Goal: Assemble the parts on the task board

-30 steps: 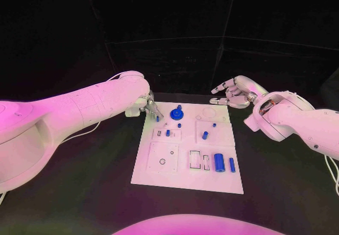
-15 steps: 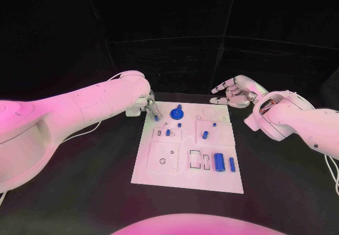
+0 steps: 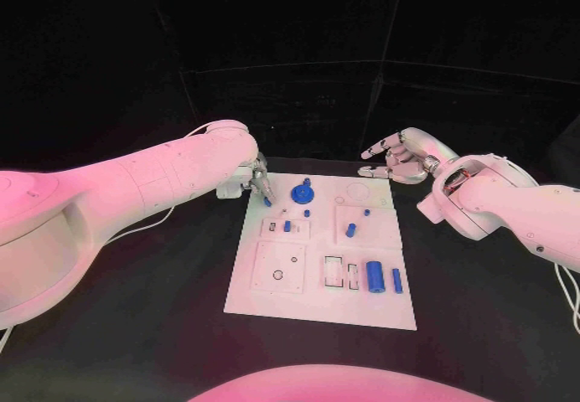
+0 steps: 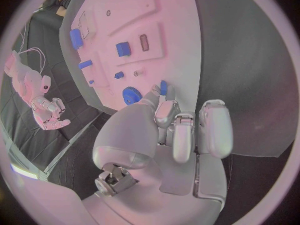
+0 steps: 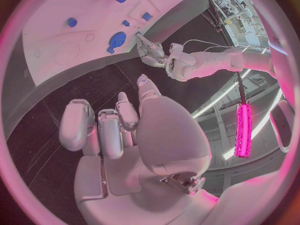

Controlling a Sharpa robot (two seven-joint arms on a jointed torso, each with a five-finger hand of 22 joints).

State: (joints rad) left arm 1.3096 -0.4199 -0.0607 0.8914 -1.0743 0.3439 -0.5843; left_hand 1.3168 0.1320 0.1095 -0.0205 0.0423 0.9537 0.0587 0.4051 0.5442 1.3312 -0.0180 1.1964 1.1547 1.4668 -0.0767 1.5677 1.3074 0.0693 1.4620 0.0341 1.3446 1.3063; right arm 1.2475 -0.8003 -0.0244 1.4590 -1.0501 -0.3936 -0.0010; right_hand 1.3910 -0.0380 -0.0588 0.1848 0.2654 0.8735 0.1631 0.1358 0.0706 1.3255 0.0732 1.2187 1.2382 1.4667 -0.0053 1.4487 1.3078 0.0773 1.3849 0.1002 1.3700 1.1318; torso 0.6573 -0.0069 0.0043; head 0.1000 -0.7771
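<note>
The white task board (image 3: 281, 295) lies in the middle of the black table. A blue gear (image 3: 302, 196) stands near its far edge, and several small blue pegs (image 3: 350, 230) stand mid-board. A blue cylinder (image 3: 375, 277) and a slim blue bar (image 3: 396, 281) lie at the near right. My left hand (image 3: 251, 183) hovers over the board's far left corner and pinches a small blue peg (image 4: 163, 87) between thumb and finger, close to the gear (image 4: 130, 94). My right hand (image 3: 399, 159) hangs beyond the far right corner with loosely bent, spread fingers, holding nothing.
Round holes sit in the board's near left and rectangular recesses in its near middle. Black table (image 3: 145, 318) surrounds the board on all sides. In the right wrist view my left hand (image 5: 150, 50) shows by the gear (image 5: 117, 39) at the board's edge.
</note>
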